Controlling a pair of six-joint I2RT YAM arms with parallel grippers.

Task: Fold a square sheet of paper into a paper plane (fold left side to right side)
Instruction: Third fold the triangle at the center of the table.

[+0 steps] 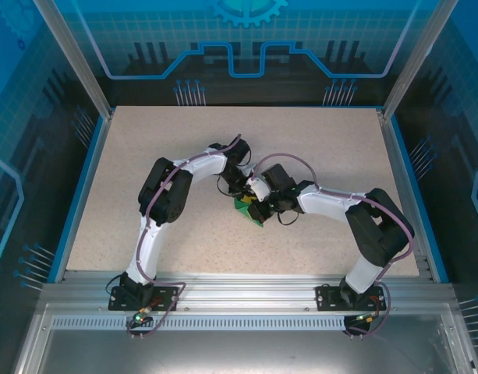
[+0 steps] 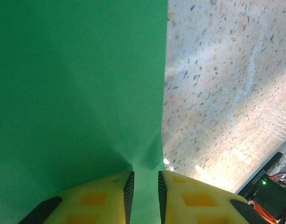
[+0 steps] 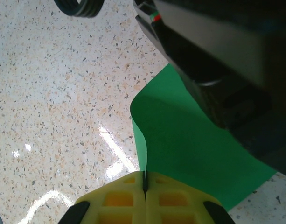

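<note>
The bright-green, unmarked square sheet of paper [image 1: 243, 207] is sitting mid-frame in the top view, curling upward. The right gripper [image 3: 144, 186] is pinching its edge, jaws together; the left gripper [image 2: 143, 196] is straddling it, jaws slightly apart.

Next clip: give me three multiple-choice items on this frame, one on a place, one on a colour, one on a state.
1. Where on the table is the sheet of paper?
A) far left corner
B) about the middle
C) near right corner

2. What colour is the paper?
A) white
B) red
C) green

3. The right gripper is:
A) wide open
B) shut on the paper's edge
C) shut on nothing

Key:
1 B, the top view has it well away from every table edge.
2 C, it is bright green in all three views.
3 B, the right wrist view shows the jaws pressed together on the edge.
</note>
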